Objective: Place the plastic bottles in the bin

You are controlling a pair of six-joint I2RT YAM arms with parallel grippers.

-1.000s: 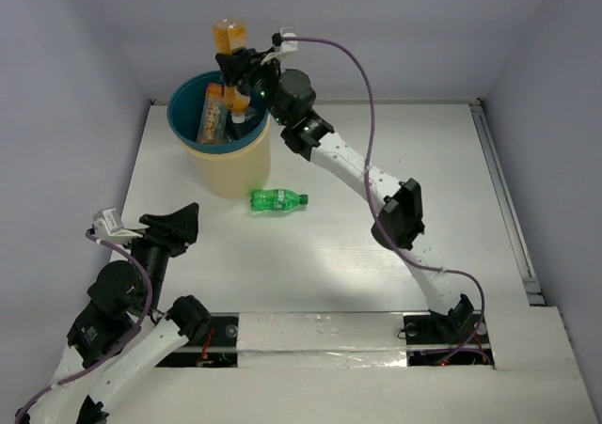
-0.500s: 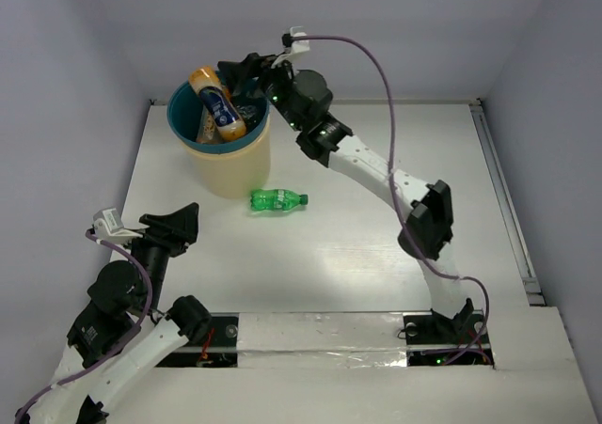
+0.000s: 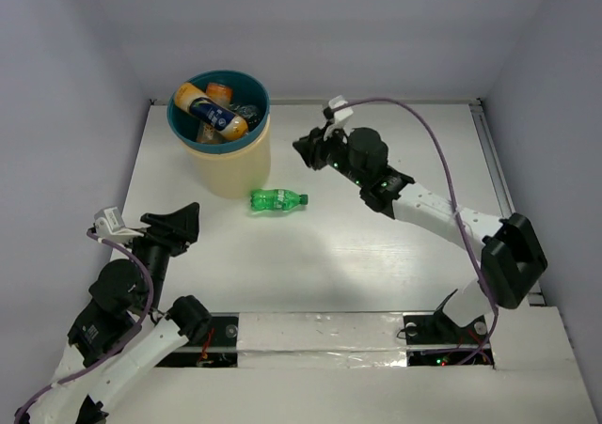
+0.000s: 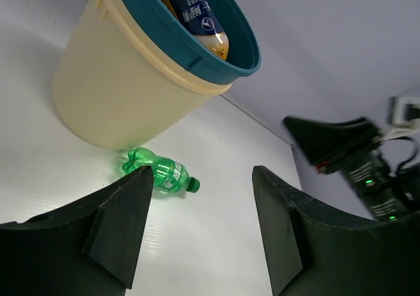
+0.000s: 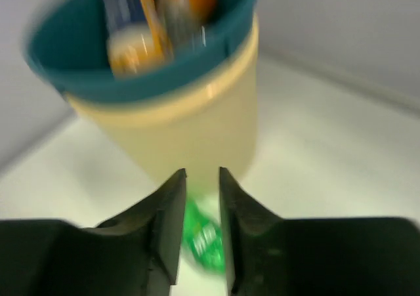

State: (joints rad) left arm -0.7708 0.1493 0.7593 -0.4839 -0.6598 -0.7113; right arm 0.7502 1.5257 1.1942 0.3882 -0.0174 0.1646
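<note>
The bin (image 3: 229, 167), teal rim over a cream body, stands at the far left and holds several plastic bottles. On top lies an orange one with a dark label (image 3: 209, 112). A green bottle (image 3: 277, 199) lies on its side on the table just right of the bin's foot. My right gripper (image 3: 303, 148) hovers right of the bin, its jaws narrowly apart and empty. In the right wrist view the bin (image 5: 197, 125) and green bottle (image 5: 207, 240) show blurred beyond the right gripper (image 5: 202, 172). My left gripper (image 4: 202, 172) stands open and empty, facing the bin (image 4: 118, 92) and green bottle (image 4: 161, 172).
Grey walls close in the white table (image 3: 395, 255) on three sides. A rail (image 3: 503, 198) runs along the right edge. The right arm's purple cable (image 3: 423, 123) arches over the table's far right part.
The right gripper let the orange bottle drop into the bin, then drew back to the right and lower, its jaws narrowing. The left arm has not moved.
</note>
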